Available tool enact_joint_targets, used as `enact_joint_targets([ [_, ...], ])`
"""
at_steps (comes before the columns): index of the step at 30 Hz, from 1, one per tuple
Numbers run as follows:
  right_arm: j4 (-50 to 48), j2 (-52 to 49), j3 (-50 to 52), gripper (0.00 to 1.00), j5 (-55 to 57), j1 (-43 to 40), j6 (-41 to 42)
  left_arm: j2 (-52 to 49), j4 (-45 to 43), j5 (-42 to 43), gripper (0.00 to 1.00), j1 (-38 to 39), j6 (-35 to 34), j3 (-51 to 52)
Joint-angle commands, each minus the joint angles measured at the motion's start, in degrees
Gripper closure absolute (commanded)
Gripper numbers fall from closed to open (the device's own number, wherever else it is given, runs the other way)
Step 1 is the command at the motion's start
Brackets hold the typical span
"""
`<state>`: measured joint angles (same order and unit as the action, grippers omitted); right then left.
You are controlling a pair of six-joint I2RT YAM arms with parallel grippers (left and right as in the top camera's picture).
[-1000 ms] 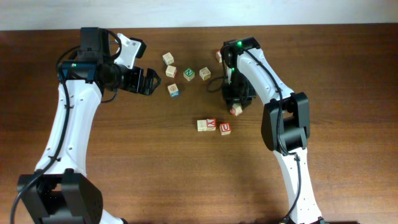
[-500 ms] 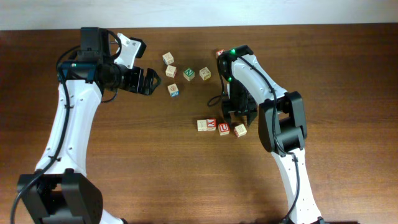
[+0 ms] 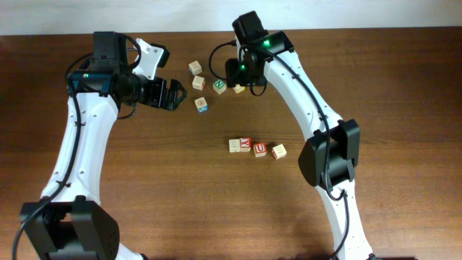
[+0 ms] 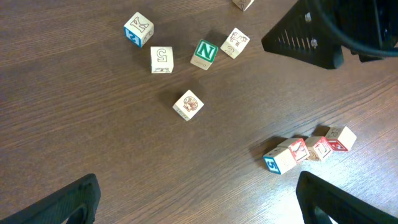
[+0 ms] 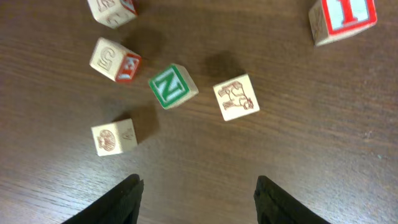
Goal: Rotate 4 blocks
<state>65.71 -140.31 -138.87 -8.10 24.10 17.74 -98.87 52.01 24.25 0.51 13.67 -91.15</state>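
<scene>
The four blocks lie in a row at mid-table: a pale cube (image 3: 234, 145), a red "Y" cube (image 3: 245, 144), a red "U" cube (image 3: 260, 150) and a pale cube (image 3: 279, 151). In the left wrist view the row (image 4: 309, 150) lies at the lower right. My right gripper (image 3: 238, 75) hovers far behind the row, over the loose cubes. It is open, with bare wood between its fingertips (image 5: 202, 205). At the left my left gripper (image 3: 180, 94) stands wide open and empty (image 4: 202, 208), well clear of the row.
Loose cubes lie at the back: a green "N" cube (image 5: 173, 86), a figure-printed cube (image 5: 236, 98), a shell-printed cube (image 5: 114, 137), a "5" cube (image 5: 115, 60) and a red "I" cube (image 5: 343, 18). A blue "K" cube (image 4: 138, 29) lies beyond them.
My right gripper let go of a pale cube at the right end of the row, then swung to the back over the loose cubes. The left arm has not moved.
</scene>
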Motion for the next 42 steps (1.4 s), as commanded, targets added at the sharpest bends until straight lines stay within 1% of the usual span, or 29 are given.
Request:
enact_joint_targets([
  [1, 5.05, 1.18, -0.98, 0.42, -3.74, -0.5, 2.69, -0.02, -0.04, 1.01, 0.01, -0.04, -0.35, -1.01],
  [3, 9.6, 5.77, -0.98, 0.44, -5.14, -0.87, 0.44, -0.02, -0.04, 1.01, 0.01, -0.04, -0.35, -0.98],
  [5, 12.28, 14.19, -0.98, 0.41, -4.35, -1.49, -0.31, -0.02, -0.04, 1.01, 0.01, -0.04, -0.33, -0.98],
  [6, 16.2, 19.69, -0.98, 0.4, -4.35, -2.62, 0.42, -0.02, -0.83, 1.09, 0.01, -0.04, -0.35, -0.98],
  [8, 24.76, 27.41, -0.98, 0.4, -4.33, -5.6, 0.55, -0.02, 1.81, 1.07, 0.01, -0.04, -2.12, -1.01],
  [10, 31.54, 34.25, -0.98, 0.41, -2.4, -8.24, 0.31, -0.02, 3.21, 3.91, 0.01, -0.04, -2.49, -0.98],
  [11, 31.63, 36.11, -0.59, 0.41, -2.25, -8.48, -1.11, -0.02, 3.63, 5.33, 0.01, -0.04, -2.49, -1.01],
  [13, 31.63, 42.64, 1.14, 0.41, -2.14, -8.41, -1.18, -0.02, 4.09, 7.1, 0.01, 0.15, -2.49, -0.98],
  [15, 31.61, 48.59, 9.42, 0.42, -0.7, -8.44, -0.92, -0.11, 4.74, 6.99, 0.01, 2.54, -2.49, -0.92],
  [16, 31.36, 50.38, 16.24, 0.46, 3.37, -8.35, 1.05, -0.2, 4.94, 5.53, 0.01, 4.11, -2.75, -0.87],
  [17, 29.29, 51.04, 23.65, 0.46, 4.98, -8.26, 2.29, -0.24, 4.87, 0.17, 0.01, 5.55, -6.21, -0.87],
  [18, 25.07, 50.88, 30.71, 0.46, 4.9, -8.26, 2.8, -0.37, 4.63, -9.44, 0.01, 7.3, -12.92, -0.87],
  [19, 19.61, 50.8, 37.75, 0.46, 4.68, -8.28, 4.11, -0.57, 4.42, -14.64, 0.01, 8.22, -17.59, -0.87],
  [20, 14.67, 50.8, 43.43, 0.47, 3.91, -8.28, 4.31, -0.68, 4.42, -16.96, 0.01, 8.59, -20.28, -0.87],
  [21, 9.92, 50.8, 48.98, 0.49, 3.63, -8.26, 5.33, -0.7, 4.37, -17.25, 0.01, 8.61, -21.68, -0.87],
  [22, 3.1, 50.8, 56.48, 0.52, 3.52, -8.26, 5.33, -1.11, 4.17, -17.25, 0.01, 8.72, -22.01, -0.87],
  [23, -2.23, 50.21, 62.58, 0.53, 3.41, -8.26, 5.29, -1.75, 4.04, -17.22, 0.01, 9.07, -22.01, -0.87],
  [25, -7.32, 47.28, 68.91, 0.56, 3.39, -8.26, 4.96, -3.65, 4.24, -17.22, 0.01, 9.9, -21.99, -0.83],
  [29, -11.17, 36.98, 70.47, 0.61, 1.03, -7.67, -3.48, -7.21, 4.17, -16.61, 0.01, 10.6, -21.99, -0.83],
  [32, -16.98, 33.48, 70.47, 0.62, 1.38, -5.66, -8.17, -7.21, 3.78, -16.59, 0.01, 10.64, -21.99, -0.83],
  [34, -19.34, 31.93, 70.47, 0.62, 2.8, -4.81, -8.37, -7.21, 2.91, -16.61, 0.01, 11.02, -21.99, -0.83],
  [38, -20.02, 30.86, 70.44, 0.62, 2.75, -4.22, -11.56, -7.21, 2.67, -16.61, 0.01, 11.76, -21.99, -0.83],
  [41, -14.69, 31.28, 67.56, 0.62, -1.18, -4.17, -11.54, -7.21, 2.58, -16.61, 0.01, 11.82, -21.99, -0.83],
  [42, -14.49, 31.3, 67.01, 0.62, -3.34, -3.96, -11.13, -7.21, 2.54, -16.61, 0.01, 11.82, -21.99, -0.83],
])
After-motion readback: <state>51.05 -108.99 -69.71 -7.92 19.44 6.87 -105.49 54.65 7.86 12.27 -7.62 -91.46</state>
